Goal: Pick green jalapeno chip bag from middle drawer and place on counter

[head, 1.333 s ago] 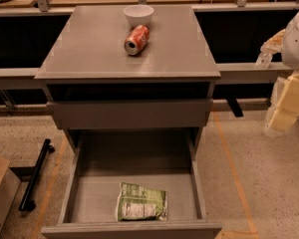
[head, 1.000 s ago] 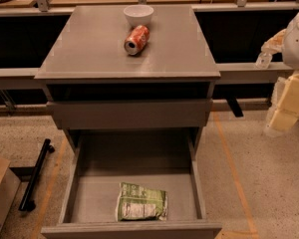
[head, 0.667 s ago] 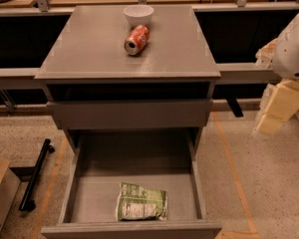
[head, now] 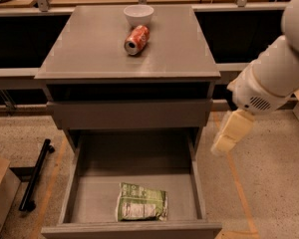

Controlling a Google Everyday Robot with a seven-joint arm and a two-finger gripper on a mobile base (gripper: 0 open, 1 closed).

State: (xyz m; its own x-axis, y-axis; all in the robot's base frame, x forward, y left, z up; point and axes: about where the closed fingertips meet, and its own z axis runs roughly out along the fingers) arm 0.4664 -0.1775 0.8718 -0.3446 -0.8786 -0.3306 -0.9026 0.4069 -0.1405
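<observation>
The green jalapeno chip bag (head: 141,202) lies flat on the floor of the open middle drawer (head: 79,183), near its front wall, label side up. The grey counter (head: 89,49) is the cabinet top above it. My white arm comes in from the upper right. Its pale gripper (head: 228,135) hangs to the right of the cabinet, outside the drawer, above the floor and level with the drawer's back. It holds nothing that I can see.
An orange-red soda can (head: 136,39) lies on its side on the counter, with a white bowl (head: 138,15) behind it. A shut shallower drawer front (head: 129,114) sits above the open drawer. A black bar (head: 36,173) and a cardboard box (head: 0,193) lie on the floor at left.
My arm has swung in from the far right towards the cabinet, and the gripper has come lower and closer to the drawer's right side. The bag, can and bowl have not moved.
</observation>
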